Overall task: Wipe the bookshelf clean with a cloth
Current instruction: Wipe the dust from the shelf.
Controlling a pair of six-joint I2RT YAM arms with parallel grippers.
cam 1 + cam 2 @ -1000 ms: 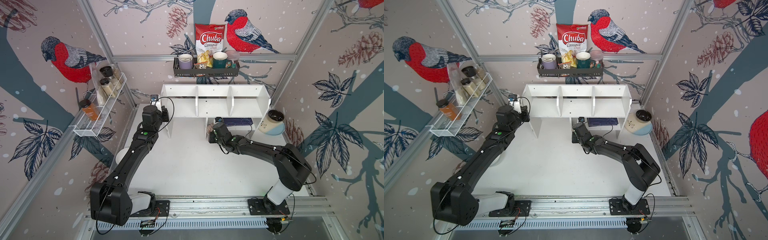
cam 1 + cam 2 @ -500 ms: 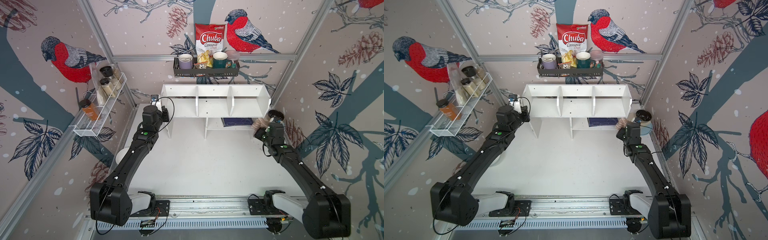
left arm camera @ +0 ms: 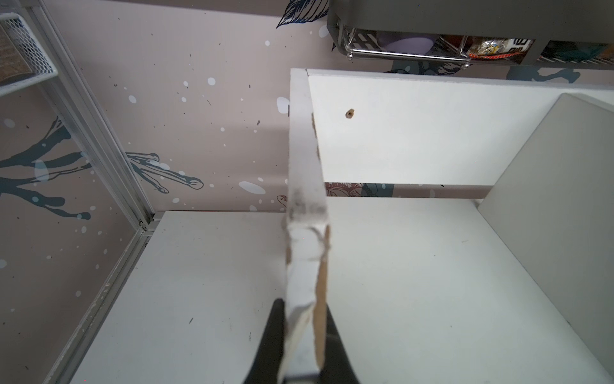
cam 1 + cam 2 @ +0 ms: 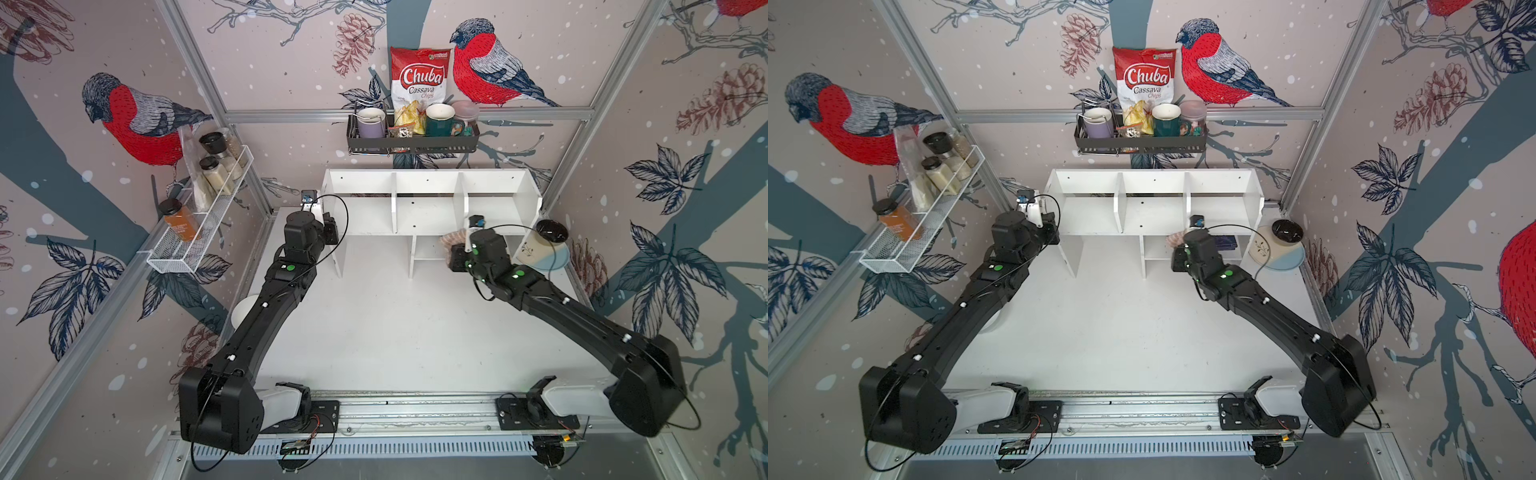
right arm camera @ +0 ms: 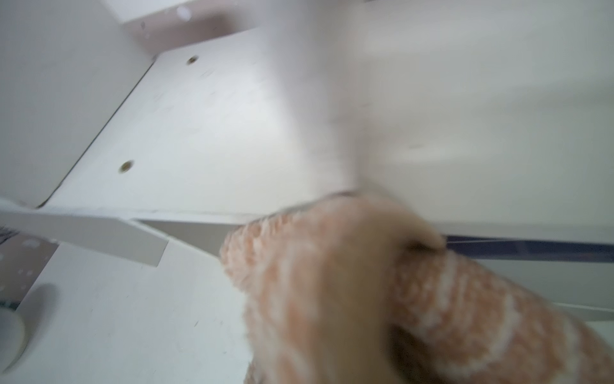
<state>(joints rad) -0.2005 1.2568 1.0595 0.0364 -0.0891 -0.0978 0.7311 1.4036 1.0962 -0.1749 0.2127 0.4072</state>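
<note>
The white bookshelf (image 4: 428, 195) (image 4: 1154, 195) stands against the back wall. My left gripper (image 4: 329, 226) (image 3: 304, 309) is shut on the chipped front edge of its left side panel (image 3: 305, 166). The tan striped cloth (image 4: 452, 240) (image 4: 1176, 239) (image 5: 349, 282) is bunched in my right gripper (image 4: 456, 251), which is shut on it. The cloth presses against the front edge of the shelf board below the middle compartment's right end, above the small lower shelf. In the blurred right wrist view the cloth hides the fingers.
A black wall rack (image 4: 411, 143) with a chips bag and mugs hangs above the bookshelf. A white wire basket (image 4: 199, 232) of jars is on the left wall. A lidded ceramic pot (image 4: 544, 245) stands on a blue plate right of the shelf. A dark book (image 4: 1229, 241) lies on the lower shelf.
My right arm swung with the cloth from the lower shelf's left side out to the shelf's right end, then back left to the middle compartment's front edge, at its right end. The left arm stayed put.
</note>
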